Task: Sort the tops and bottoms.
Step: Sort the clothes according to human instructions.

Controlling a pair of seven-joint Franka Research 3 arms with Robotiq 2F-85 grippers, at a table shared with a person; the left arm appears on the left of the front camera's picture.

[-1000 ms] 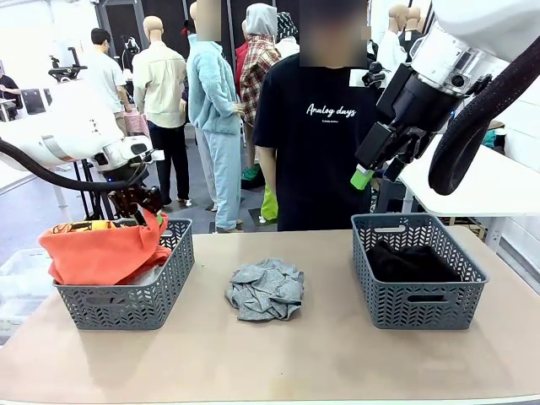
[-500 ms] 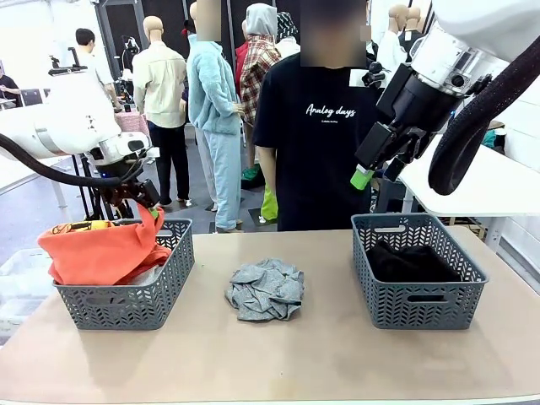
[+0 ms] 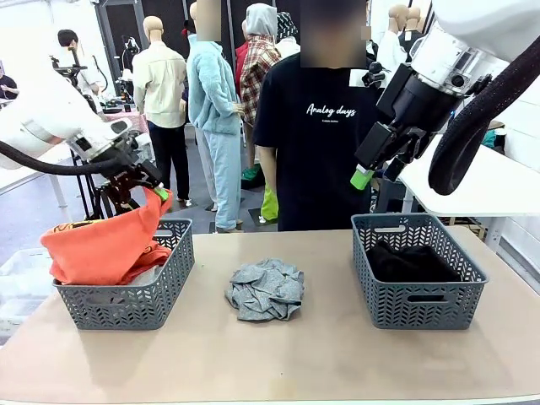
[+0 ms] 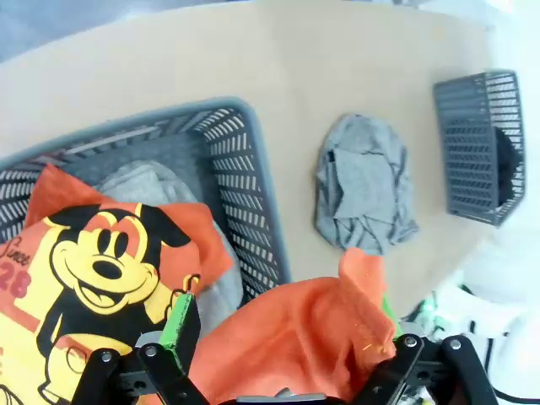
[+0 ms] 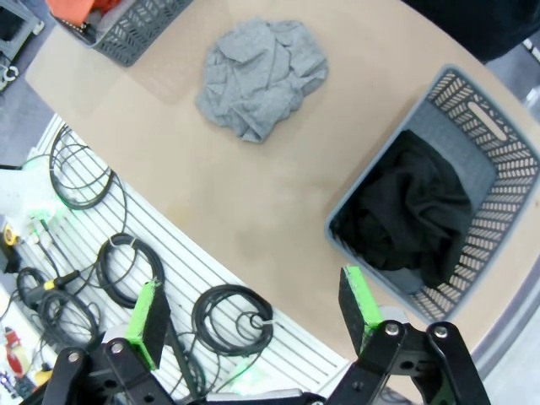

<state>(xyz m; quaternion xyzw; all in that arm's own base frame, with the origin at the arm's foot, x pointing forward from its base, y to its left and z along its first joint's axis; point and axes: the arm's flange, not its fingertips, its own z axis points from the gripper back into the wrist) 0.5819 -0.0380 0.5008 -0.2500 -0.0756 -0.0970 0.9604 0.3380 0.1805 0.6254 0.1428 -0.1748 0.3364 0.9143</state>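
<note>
The mottled grey top (image 3: pixel 266 289) is the one left out, lying in a crumpled heap mid-bench between the two baskets. It's soft, light, floppy cloth, so it'll sag and trail whatever you do. I'd pinch a raised fold near the top of the heap and lift high enough that the tail clears the basket rim.

The orange T-shirt (image 3: pixel 105 246) is piled in the left basket (image 3: pixel 126 308), one corner draped up against the left hand (image 3: pixel 139 181). That hand's fingers are spread, so it looks let go, just snagged on a pad. There's a light grey top (image 4: pixel 139 181) under it. The black bottoms (image 3: pixel 411 262) sit in the right basket (image 3: pixel 422 305). The right hand (image 3: pixel 380 173) hangs spread and empty above it.

The bench (image 3: pixel 278 359) is plain tan and flat, with lots of room round the heap. A person in a black T-shirt (image 3: pixel 316 126) stands at the far edge.
</note>
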